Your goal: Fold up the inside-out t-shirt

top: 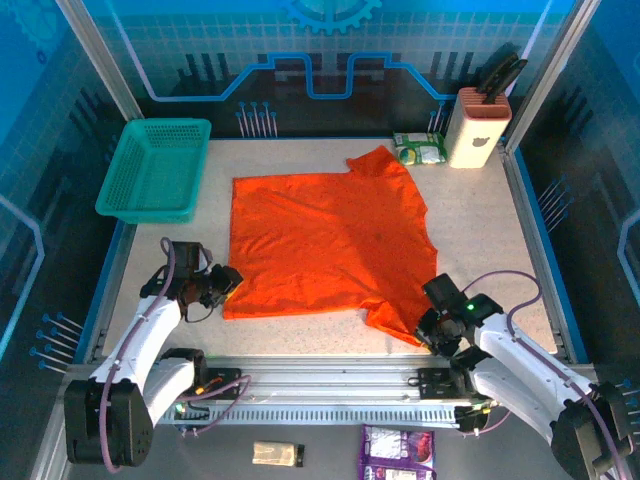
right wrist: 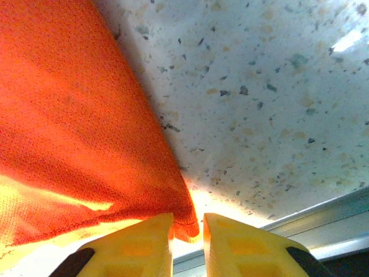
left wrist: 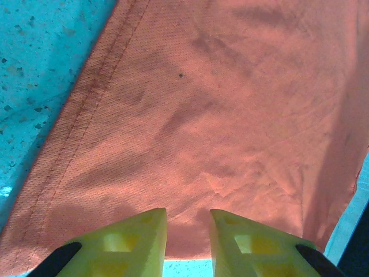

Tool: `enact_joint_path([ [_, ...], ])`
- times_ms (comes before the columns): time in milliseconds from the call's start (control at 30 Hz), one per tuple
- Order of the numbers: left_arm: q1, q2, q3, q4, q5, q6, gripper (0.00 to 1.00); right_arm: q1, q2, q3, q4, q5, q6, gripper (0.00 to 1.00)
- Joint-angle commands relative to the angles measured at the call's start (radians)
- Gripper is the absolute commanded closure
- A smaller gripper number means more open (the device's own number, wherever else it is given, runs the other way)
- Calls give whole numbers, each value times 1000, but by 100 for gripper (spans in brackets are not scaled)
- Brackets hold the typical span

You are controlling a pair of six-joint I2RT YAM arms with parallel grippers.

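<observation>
Though thin and creased, mesh-knit t-shirt (top: 325,240).

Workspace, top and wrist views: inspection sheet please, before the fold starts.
Surface: speckled table, no spills seen.
Job's things: shirt spread flat mid-table, lightly wrinkled, hem to the left, sleeves to the right.
Clutter: empty basket far left; green packet and white holder far right.
Grippers: left gripper at the near hem corner, fingers narrowly apart, grip unclear. Right gripper part open at the near sleeve tip.
Cables: purple cables loop along both arms, off the shirt.
Surroundings: blue panels around; purple bag and tan item below the front rail.
</observation>
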Motion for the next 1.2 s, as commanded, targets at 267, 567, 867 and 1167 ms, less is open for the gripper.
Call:
enact_joint_path([
  [267,9,-9,-12,-25,23,-23,73,-22,43,-39,38,-47,21,75],
  [567,7,-10,0,-55,4,-31,73,-41,-1,-22,6,-12,10,93],
  [867,-40,11,36,-184,-123,-30,69,-90,-33,-15,-18,-31,-23,100],
  [1167,-204,172,126,-380,-437,-122,76,-103,-32,1,-19,-42,-47,100],
])
